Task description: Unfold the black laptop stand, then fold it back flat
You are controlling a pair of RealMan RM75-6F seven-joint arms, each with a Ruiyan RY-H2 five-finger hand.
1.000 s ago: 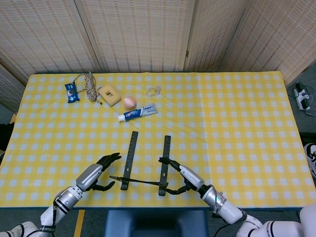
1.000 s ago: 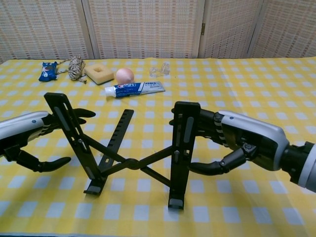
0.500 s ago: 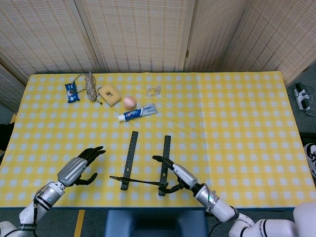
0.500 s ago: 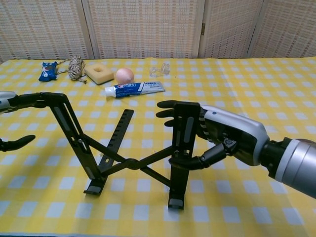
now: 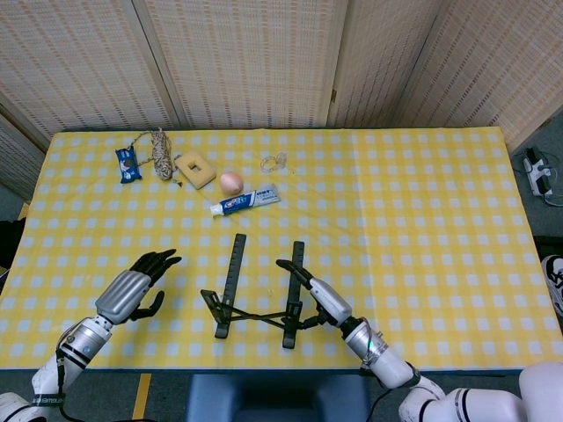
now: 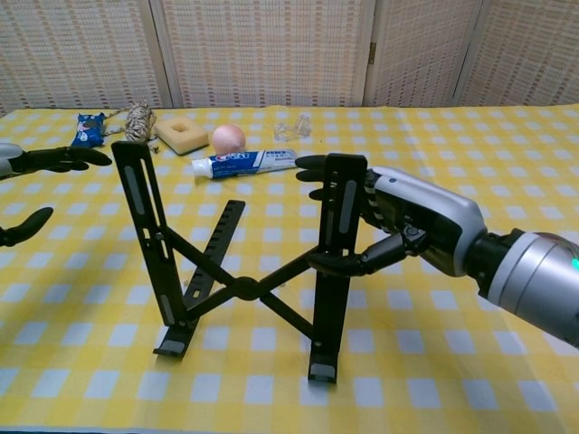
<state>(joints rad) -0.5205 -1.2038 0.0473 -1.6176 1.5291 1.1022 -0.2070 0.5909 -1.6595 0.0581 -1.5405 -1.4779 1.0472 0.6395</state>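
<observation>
The black laptop stand (image 5: 234, 268) stands unfolded near the table's front edge. In the chest view its two bars rise steeply from a crossed linkage (image 6: 242, 287). My right hand (image 5: 317, 299) holds the stand's right bar (image 6: 341, 217), with its fingers behind the bar and the thumb against the bar lower down (image 6: 407, 221). My left hand (image 5: 132, 294) hovers apart from the stand on its left with the fingers spread and nothing in it. Only its fingers and a sliver of its silver body show at the left edge of the chest view.
Beyond the stand lie a toothpaste tube (image 5: 245, 201), a peach-coloured ball (image 5: 230, 182), a yellow sponge (image 5: 195, 169), a rope coil (image 5: 159, 154), a blue packet (image 5: 128, 163) and a small clear item (image 5: 274, 162). The table's front edge runs just below the stand.
My left hand let go of the stand's left bar and drew away to the left. Both bars have swung up to stand steeper and taller.
</observation>
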